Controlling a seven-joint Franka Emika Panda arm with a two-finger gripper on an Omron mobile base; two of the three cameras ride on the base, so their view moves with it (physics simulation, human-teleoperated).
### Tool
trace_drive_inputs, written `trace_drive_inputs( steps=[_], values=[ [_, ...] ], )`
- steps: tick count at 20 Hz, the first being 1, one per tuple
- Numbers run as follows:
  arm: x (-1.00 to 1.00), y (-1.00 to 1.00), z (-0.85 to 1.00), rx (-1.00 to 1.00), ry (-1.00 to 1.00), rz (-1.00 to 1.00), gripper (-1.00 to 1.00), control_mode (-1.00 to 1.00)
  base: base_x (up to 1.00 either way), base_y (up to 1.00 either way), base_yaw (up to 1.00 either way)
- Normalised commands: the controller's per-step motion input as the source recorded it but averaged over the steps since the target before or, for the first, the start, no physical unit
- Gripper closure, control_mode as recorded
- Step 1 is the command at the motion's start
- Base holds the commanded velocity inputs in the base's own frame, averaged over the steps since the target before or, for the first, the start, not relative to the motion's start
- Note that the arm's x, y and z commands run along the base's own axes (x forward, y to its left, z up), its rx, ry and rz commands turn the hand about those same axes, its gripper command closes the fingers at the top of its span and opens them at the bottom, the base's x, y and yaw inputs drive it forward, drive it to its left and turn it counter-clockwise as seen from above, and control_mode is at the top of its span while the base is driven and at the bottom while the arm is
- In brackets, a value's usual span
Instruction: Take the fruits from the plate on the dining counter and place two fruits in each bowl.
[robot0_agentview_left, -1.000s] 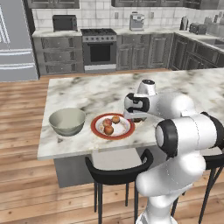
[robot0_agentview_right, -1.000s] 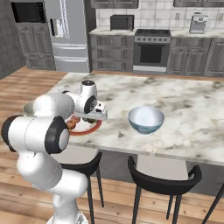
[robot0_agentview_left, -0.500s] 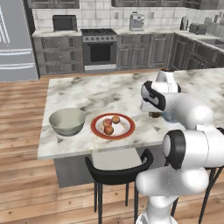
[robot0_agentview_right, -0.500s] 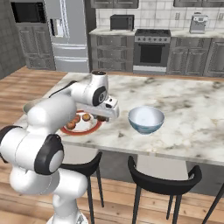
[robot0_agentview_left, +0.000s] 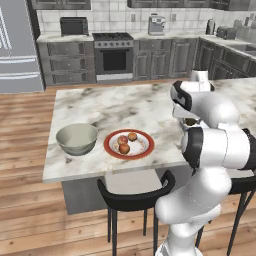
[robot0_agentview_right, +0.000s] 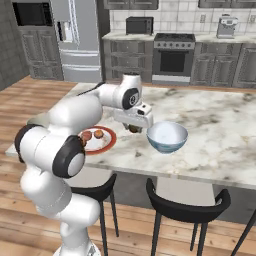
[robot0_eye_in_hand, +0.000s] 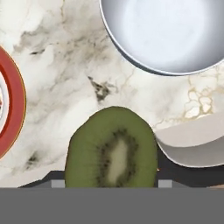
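- Kiwi first: the halved green kiwi with its pale core (robot0_eye_in_hand: 111, 148) sits clamped in your pincer (robot0_agentview_right: 134, 128), cut face turned to the hand camera, jaws narrowed onto its sides.
- You carry it above the white-and-grey marbled tabletop (robot0_agentview_right: 220, 130), in the gap between the round white plate with the broad red rim (robot0_agentview_right: 107, 141) and the pale blue-grey round bowl (robot0_agentview_right: 167, 136), just short of that bowl's near rim.
- It is held there, I judge, because this bowl is its target; the drop calls for a little more travel until the fruit hangs over the hollow.
- Three small reddish and orange-brown round fruits (robot0_agentview_left: 125, 144) lie together on the plate, near its middle.
- The deep dull grey-beige bowl (robot0_agentview_left: 76, 138) stands just beside the plate on its far side from your pincer, with no fruit visible in it.
- Your arm folds tightly: elbow high, forearm reaching across the tabletop, wrist turned down so the hand looks straight at the marble.
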Motion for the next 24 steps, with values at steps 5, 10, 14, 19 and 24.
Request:
trace_drive_inputs(
  steps=[5,10,14,19,24],
  values=[
    [0.69,-0.69,-0.12,0.06,0.02,0.01,1.00,-1.00,0.00,0.00,0.00],
    [0.76,-0.56,-0.41,0.04,0.00,0.04,1.00,-1.00,0.00,0.00,0.00],
    [0.75,-0.55,-0.45,0.01,0.00,0.01,1.00,-1.00,0.00,0.00,0.00],
    [0.62,-0.44,-0.47,0.00,0.00,0.01,1.00,-1.00,0.00,0.00,0.00],
    [0.17,-0.20,-0.46,0.00,0.03,0.00,1.00,-1.00,0.00,0.00,0.00]
  ],
)
